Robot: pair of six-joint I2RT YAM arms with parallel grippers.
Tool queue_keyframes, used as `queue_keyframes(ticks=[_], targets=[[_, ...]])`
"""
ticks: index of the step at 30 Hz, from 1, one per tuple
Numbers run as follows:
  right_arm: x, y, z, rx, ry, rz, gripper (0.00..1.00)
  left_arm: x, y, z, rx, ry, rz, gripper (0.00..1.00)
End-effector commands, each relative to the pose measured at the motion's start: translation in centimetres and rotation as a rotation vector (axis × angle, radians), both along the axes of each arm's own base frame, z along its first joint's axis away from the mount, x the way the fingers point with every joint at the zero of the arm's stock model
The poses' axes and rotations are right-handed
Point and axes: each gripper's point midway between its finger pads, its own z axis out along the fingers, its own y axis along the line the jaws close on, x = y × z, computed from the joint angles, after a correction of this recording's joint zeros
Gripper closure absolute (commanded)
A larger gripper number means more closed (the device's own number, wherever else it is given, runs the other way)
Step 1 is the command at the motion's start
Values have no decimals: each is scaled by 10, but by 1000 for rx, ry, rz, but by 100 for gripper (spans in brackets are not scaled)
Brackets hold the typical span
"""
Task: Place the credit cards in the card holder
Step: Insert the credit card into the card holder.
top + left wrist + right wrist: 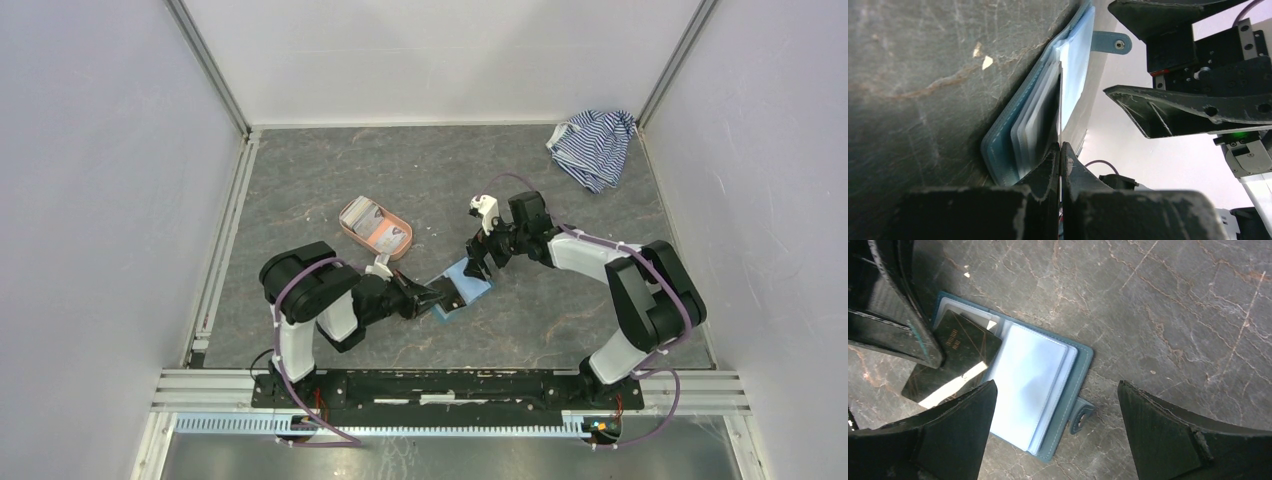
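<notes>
Right wrist: left gripper [934, 359] pinching dark card [962, 346], seemingly partly in card holder [1084, 362].

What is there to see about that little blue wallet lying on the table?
The wallet is small and teal, leather-like with stitched edges, and lies open on the grey table. Inside are pale blue clear sleeves, and a snap tab sticks out from one edge. A dark card lies partly over its other half, pinched by the shut left gripper. The open right gripper hangs above it.
</notes>
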Motion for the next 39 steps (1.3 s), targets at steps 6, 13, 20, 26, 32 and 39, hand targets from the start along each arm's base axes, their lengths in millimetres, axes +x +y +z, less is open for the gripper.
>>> queue_keyframes(ticks=[6, 13, 20, 26, 32, 39], targets=[[17, -3, -1, -72, -46, -19, 2, 8, -6, 13, -26, -48, -38, 98], [15, 0, -3, -80, -36, -6, 2, 7, -8, 6, -29, -32, -47, 98], [15, 0, -4, -82, -32, 1, 2, 3, -2, -4, -16, 0, -37, 98], [14, 1, -5, -85, -29, 1, 2, -1, 6, -12, 15, 21, -33, 98], [13, 2, -7, -94, -22, 9, 2, 2, 4, -12, 32, 15, -42, 98], [13, 2, -9, -101, -19, 12, 2, 11, -7, -6, 10, -12, -60, 98]])
